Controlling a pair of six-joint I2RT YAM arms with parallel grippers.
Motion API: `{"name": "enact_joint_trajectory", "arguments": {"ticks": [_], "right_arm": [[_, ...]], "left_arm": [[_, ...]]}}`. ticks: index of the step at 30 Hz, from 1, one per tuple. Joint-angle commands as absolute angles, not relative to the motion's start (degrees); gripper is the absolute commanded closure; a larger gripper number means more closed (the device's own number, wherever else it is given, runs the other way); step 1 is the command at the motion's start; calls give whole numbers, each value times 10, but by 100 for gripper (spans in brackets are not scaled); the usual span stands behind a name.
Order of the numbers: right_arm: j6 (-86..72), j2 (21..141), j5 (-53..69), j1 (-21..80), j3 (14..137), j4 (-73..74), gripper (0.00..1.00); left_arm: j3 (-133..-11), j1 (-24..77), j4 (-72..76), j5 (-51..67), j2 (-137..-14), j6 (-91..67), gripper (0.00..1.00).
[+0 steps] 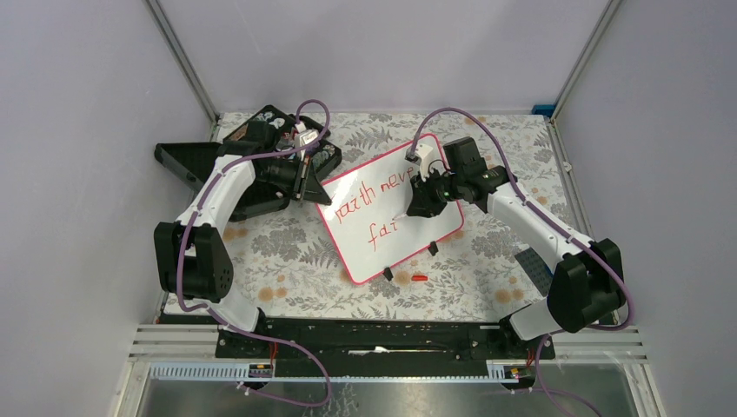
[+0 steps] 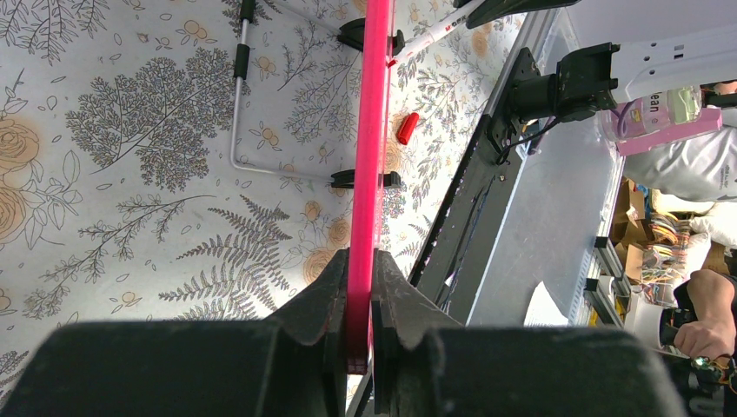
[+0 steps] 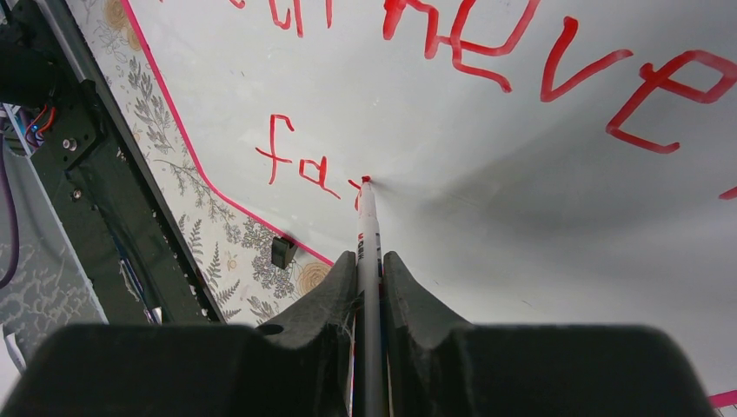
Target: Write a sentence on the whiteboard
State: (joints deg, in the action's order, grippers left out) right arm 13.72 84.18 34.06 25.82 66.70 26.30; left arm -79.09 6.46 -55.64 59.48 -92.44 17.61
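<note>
The whiteboard (image 1: 365, 234) lies tilted in the middle of the floral table, with red writing on two lines. My left gripper (image 1: 304, 182) is shut on its far-left edge; in the left wrist view the red-pink rim (image 2: 372, 130) runs edge-on between my fingers (image 2: 322, 304). My right gripper (image 1: 415, 205) is shut on a white marker (image 3: 368, 234). The marker's red tip touches the board just right of the letters "fa" (image 3: 295, 161). The marker (image 2: 434, 30) also shows in the left wrist view, at the top.
A black compartment case (image 1: 261, 139) sits at the back left behind my left gripper. A red marker cap (image 1: 420, 278) lies on the table near the board's front edge, also in the left wrist view (image 2: 406, 128). Two black clip feet (image 1: 388, 274) hold the board's near edge.
</note>
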Motion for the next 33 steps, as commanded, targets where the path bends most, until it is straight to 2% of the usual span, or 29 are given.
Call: {"name": "enact_joint_trajectory", "arguments": {"ticks": [1,23,33], "right_arm": [[154,829,339,258,691,274,100],[177,851,340,232,742,297,100],[177,846,345,232,695,291,100]], "left_arm": [[-788,72,-537,547,-924,199,100],[-786,73,-536,548,-924,201,100],[-788,73,-537,549,-930,202,100]]}}
